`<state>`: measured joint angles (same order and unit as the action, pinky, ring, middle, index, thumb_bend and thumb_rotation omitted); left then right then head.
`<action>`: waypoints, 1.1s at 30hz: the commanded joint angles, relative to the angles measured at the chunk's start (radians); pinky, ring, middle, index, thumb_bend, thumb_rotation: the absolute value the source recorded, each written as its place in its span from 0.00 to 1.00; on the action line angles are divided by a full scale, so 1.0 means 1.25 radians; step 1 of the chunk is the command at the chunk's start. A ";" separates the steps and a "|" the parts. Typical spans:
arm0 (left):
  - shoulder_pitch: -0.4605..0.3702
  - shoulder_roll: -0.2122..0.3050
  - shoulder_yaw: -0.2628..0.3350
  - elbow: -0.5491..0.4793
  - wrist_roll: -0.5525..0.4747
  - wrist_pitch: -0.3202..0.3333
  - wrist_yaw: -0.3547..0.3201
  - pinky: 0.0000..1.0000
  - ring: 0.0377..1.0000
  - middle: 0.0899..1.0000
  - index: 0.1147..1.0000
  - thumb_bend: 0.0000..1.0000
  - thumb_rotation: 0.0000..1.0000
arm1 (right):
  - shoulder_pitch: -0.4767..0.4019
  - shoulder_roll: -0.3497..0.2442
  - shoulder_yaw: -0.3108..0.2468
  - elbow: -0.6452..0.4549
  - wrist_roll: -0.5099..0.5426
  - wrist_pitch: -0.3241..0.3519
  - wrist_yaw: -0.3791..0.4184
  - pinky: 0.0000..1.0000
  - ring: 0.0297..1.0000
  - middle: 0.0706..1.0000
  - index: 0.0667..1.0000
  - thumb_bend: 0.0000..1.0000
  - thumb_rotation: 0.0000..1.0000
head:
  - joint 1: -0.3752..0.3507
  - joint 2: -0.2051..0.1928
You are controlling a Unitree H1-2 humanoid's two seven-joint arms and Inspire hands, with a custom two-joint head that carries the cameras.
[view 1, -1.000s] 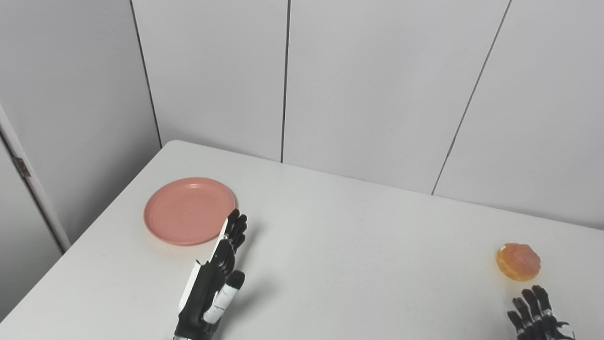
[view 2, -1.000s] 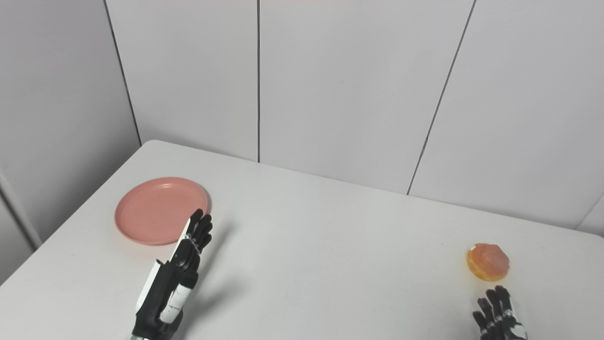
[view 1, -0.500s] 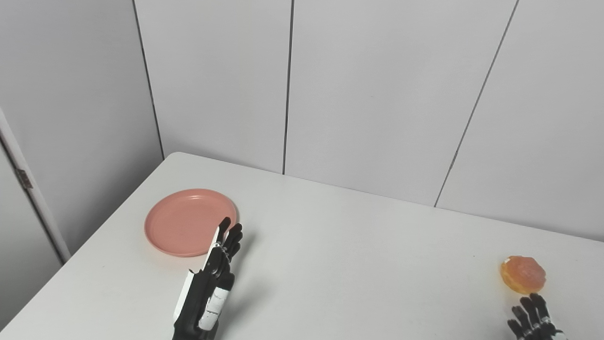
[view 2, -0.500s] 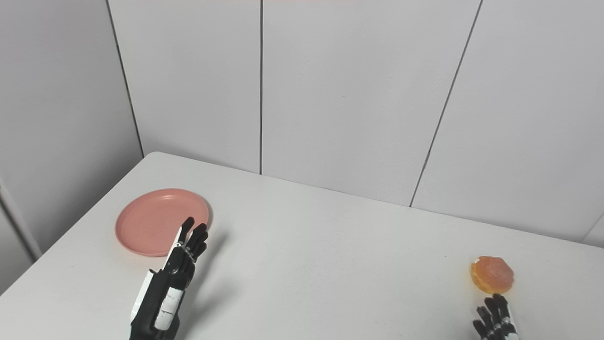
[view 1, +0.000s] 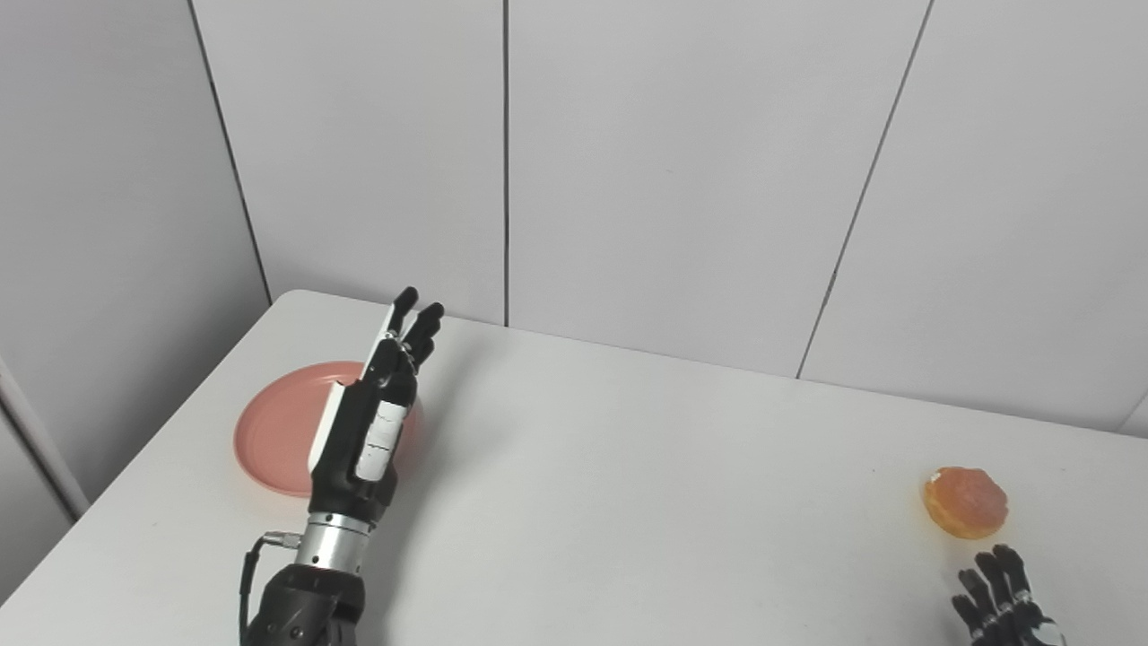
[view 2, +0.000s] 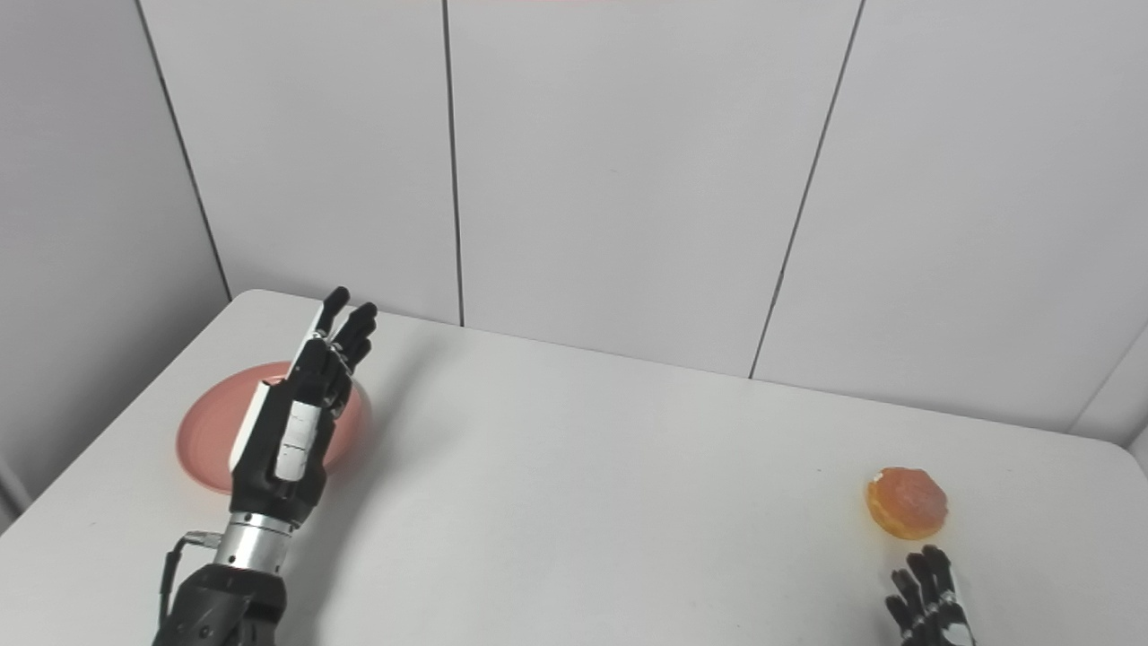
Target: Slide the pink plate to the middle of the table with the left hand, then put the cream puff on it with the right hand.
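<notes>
Left hand (view 1: 372, 422): fingers straight, holding nothing, raised over plate (view 1: 273, 431); plate beneath, leftward. Right hand (view 1: 1004, 601): fingers spread, empty, near puff (view 1: 966, 501).

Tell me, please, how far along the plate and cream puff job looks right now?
Nothing looks finished. The pink plate sits near the table's left edge, not the middle. In hand: the left hand, open with fingers extended, is raised in front of the plate. Left to do: slide the plate to the centre, then move the cream puff, untouched at the right just beyond the open right hand.
</notes>
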<state>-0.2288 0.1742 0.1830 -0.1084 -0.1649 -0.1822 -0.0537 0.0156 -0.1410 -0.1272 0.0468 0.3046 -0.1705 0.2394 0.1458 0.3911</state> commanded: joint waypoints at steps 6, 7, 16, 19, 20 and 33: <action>-0.122 0.089 0.047 0.075 -0.062 -0.042 -0.023 1.00 0.98 0.96 0.97 1.00 0.83 | 0.042 0.018 0.011 0.020 0.006 0.001 0.001 0.99 0.97 0.99 1.00 0.85 0.93 | -0.001 0.007; -0.131 0.099 0.053 0.094 -0.068 -0.051 -0.027 1.00 0.98 0.96 0.97 1.00 0.83 | 0.043 0.019 0.011 0.017 0.006 0.004 -0.001 0.99 0.97 0.99 1.00 0.85 0.93 | 0.000 0.010; -0.191 0.180 0.082 0.233 -0.093 -0.110 -0.076 0.96 0.97 0.95 0.96 1.00 0.81 | 0.047 0.017 0.015 0.010 0.002 0.005 -0.004 0.98 0.96 0.99 1.00 0.83 0.92 | -0.005 0.019; -0.211 0.211 0.086 0.282 -0.096 -0.127 -0.096 0.96 1.00 0.97 0.97 1.00 0.84 | 0.047 0.016 0.015 0.010 -0.004 0.004 -0.007 0.96 0.95 0.98 1.00 0.83 0.92 | -0.006 0.021; -0.218 0.220 0.088 0.296 -0.101 -0.128 -0.100 0.97 1.00 0.98 0.97 1.00 0.84 | 0.047 0.016 0.015 0.009 -0.003 0.005 -0.006 0.96 0.95 0.98 1.00 0.83 0.91 | -0.007 0.022; -0.262 0.300 0.113 0.420 -0.106 -0.099 -0.109 1.00 1.00 0.99 0.97 1.00 0.84 | 0.053 0.010 0.011 -0.006 0.002 0.018 -0.008 0.93 0.92 0.96 0.98 0.83 0.86 | -0.004 0.037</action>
<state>-0.5054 0.5137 0.3127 0.4298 -0.2896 -0.2950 -0.1867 0.0371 -0.1382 -0.1194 0.0162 0.2961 -0.1609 0.2263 0.1396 0.4372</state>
